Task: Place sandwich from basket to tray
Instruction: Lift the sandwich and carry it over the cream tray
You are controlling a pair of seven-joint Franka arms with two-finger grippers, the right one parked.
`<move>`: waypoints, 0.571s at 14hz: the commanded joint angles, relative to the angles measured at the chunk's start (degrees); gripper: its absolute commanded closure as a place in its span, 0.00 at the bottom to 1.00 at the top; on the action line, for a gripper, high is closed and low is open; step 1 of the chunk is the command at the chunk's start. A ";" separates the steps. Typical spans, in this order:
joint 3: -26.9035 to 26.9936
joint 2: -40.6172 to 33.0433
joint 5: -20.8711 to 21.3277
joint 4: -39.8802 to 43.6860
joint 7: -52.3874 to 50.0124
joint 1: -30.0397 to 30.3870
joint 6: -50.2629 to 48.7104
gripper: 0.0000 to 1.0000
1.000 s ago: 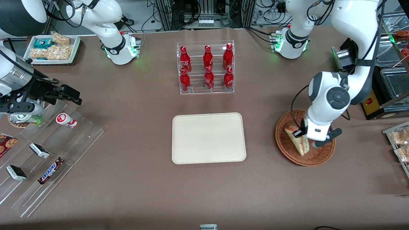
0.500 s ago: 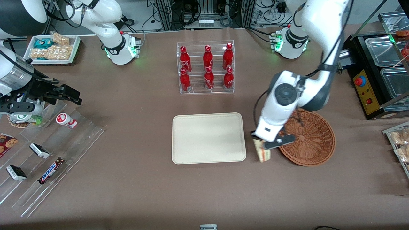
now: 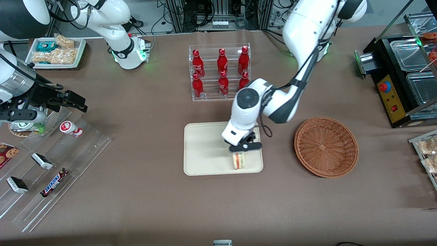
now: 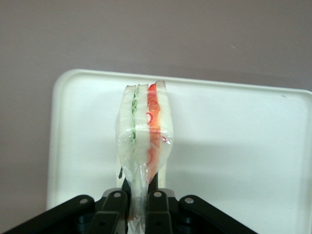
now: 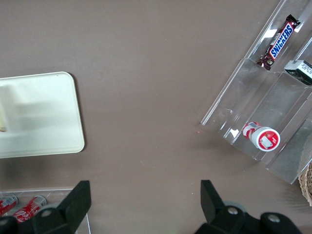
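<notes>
Centre frame, the gripper pinches the wrapped sandwich above the tray near its rim; released here, it may topple off.

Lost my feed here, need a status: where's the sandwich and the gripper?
Gripper over the tray, shut on the sandwich. Sandwich hangs above the tray's basket-side part, not released. Basket holds nothing. Nothing under the sandwich but bare tray.
</notes>
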 commanded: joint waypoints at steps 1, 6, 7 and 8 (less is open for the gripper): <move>0.91 3.22 -0.07 2.60 -3.75 -2.48 4.47 0.89; 0.30 3.58 -0.16 2.17 -3.32 -3.98 6.69 0.88; 0.13 3.93 -0.16 2.16 -3.14 -3.98 6.69 0.88; -0.57 4.11 -0.07 2.16 -2.97 -4.07 6.60 0.88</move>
